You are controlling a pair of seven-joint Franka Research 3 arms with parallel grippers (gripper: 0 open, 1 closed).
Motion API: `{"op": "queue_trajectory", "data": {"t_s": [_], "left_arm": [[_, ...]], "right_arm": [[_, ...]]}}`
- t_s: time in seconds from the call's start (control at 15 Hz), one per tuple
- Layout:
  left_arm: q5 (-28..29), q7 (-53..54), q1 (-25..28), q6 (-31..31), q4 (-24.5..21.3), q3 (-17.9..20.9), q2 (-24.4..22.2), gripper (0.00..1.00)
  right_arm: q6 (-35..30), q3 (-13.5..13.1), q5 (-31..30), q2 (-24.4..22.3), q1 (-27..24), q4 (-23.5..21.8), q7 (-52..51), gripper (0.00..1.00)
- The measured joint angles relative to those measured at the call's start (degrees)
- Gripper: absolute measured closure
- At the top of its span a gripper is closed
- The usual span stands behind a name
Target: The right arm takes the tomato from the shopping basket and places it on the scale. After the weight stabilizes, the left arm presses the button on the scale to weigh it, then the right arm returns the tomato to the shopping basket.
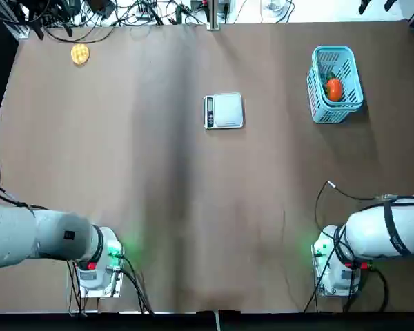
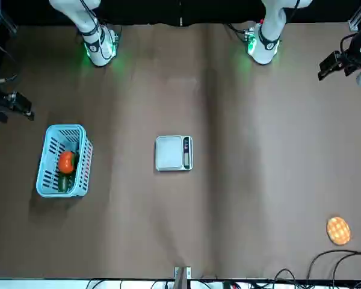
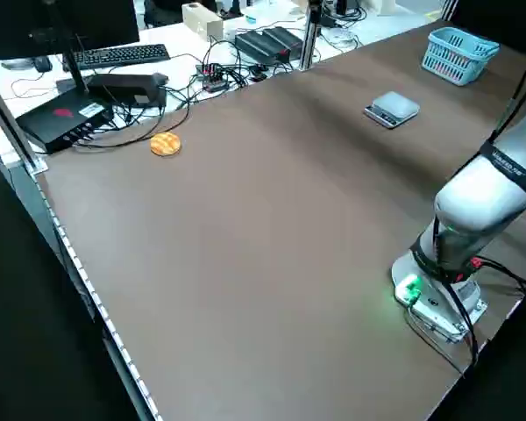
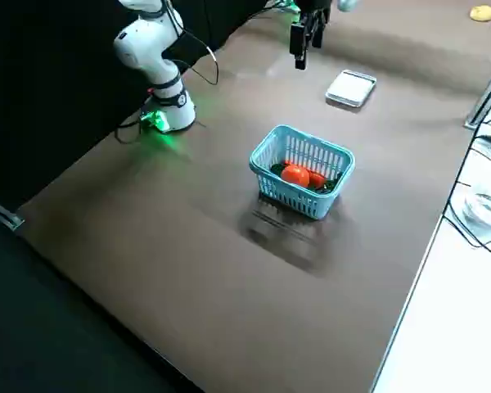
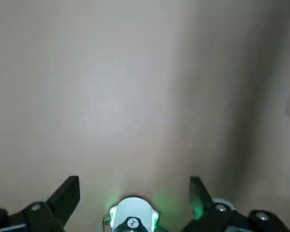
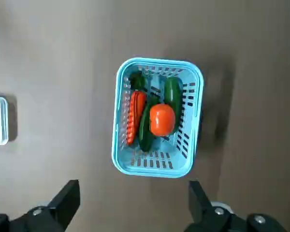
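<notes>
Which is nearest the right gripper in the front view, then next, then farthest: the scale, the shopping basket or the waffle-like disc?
1. shopping basket, on the robot's right side, the same side as the right gripper.
2. scale, at the table's middle.
3. waffle-like disc, at the far corner on the robot's left.

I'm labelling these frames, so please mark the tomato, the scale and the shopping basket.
tomato (image 6: 162, 120), right wrist view, middle of its red skin.
scale (image 1: 225, 109), top view, centre of the silver platform.
shopping basket (image 4: 265, 157), right side view, its rim.
</notes>
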Motion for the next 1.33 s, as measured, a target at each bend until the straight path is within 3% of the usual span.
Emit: {"op": "queue_trajectory", "data": {"t_s": [1.33], "left_arm": [[-0.79,-0.25,0.16,-0.05,2.27,0.27,0.13,0.0]], "right_arm": [[6.55,-0.06,-0.87,4.65,-2.12,-0.52,-0.16,0.01]]}}
